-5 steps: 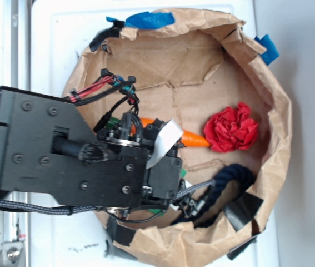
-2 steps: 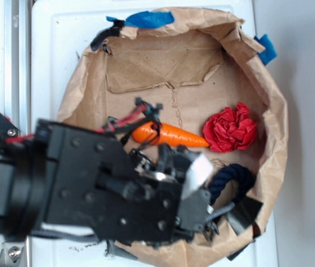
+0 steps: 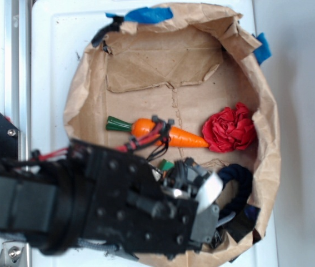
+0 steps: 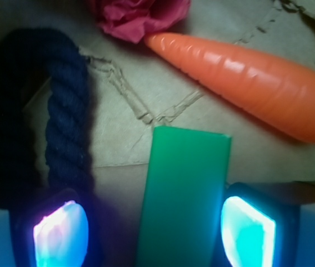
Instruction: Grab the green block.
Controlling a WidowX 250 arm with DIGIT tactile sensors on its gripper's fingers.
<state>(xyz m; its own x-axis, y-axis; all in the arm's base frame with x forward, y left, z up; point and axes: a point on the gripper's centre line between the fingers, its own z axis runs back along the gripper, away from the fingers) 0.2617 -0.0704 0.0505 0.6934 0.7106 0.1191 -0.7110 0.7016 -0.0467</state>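
The green block (image 4: 185, 189) is flat and bright green and lies on the brown paper floor. In the wrist view it runs between my two lit fingers, close to the right pad (image 4: 246, 231) and with a gap to the left pad (image 4: 60, 233). My gripper (image 4: 154, 233) is open around it. In the exterior view only a small green corner of the block (image 3: 166, 165) shows under the black arm, and my gripper (image 3: 193, 181) is mostly hidden by its own body.
An orange toy carrot (image 3: 171, 133) with a dark green stem lies just beyond the block and also shows in the wrist view (image 4: 246, 78). Red crumpled paper (image 3: 230, 128) is at its tip. A navy rope (image 3: 238, 178) lies on my left in the wrist view. The brown paper bag wall (image 3: 85, 83) rings everything.
My arm has moved toward the lower edge of the exterior view, uncovering the whole carrot and its stem. A corner of the green block now shows at the arm's edge.
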